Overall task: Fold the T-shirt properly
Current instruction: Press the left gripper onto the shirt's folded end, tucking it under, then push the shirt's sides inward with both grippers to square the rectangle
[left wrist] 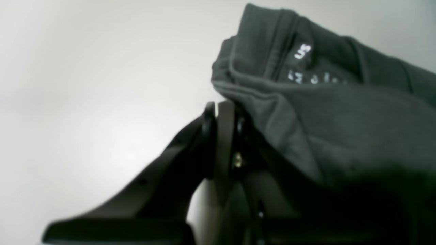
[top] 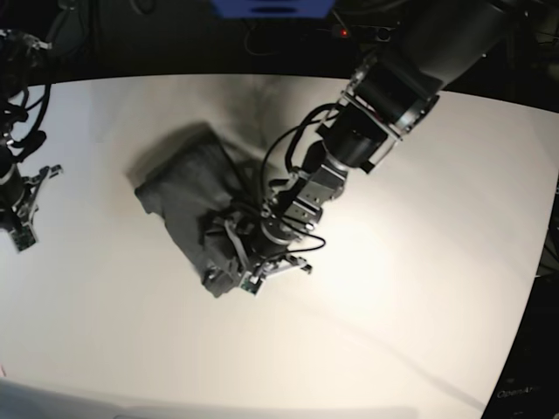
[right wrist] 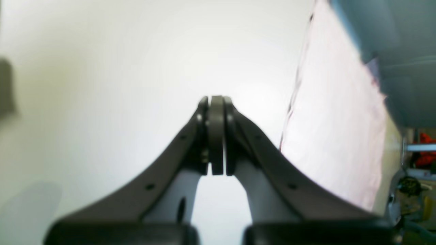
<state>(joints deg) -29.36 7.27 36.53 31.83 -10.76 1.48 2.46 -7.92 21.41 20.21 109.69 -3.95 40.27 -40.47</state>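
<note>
Far over at the left edge of the base view, the right hand (top: 19, 229) is raised high over the white bench (top: 437, 262), well away from everything else. Its own camera shows the right hand (right wrist: 216, 136) clenched on nothing, pads (right wrist: 215, 143) pressed flat together over bare bench.

Further in lies the T-shirt (top: 188, 196), a dark grey rumpled heap left of the bench's middle, bunched rather than spread.

At the heap's lower right end comes the left hand (top: 253, 262), its arm reaching down from the upper right. In the wrist view the left hand (left wrist: 224, 136) looks clenched, with the T-shirt (left wrist: 323, 119) draped right against and over its far finger; whether cloth is pinched between the pads I cannot tell. White lettering (left wrist: 302, 51) shows inside the folded neckband.
</note>
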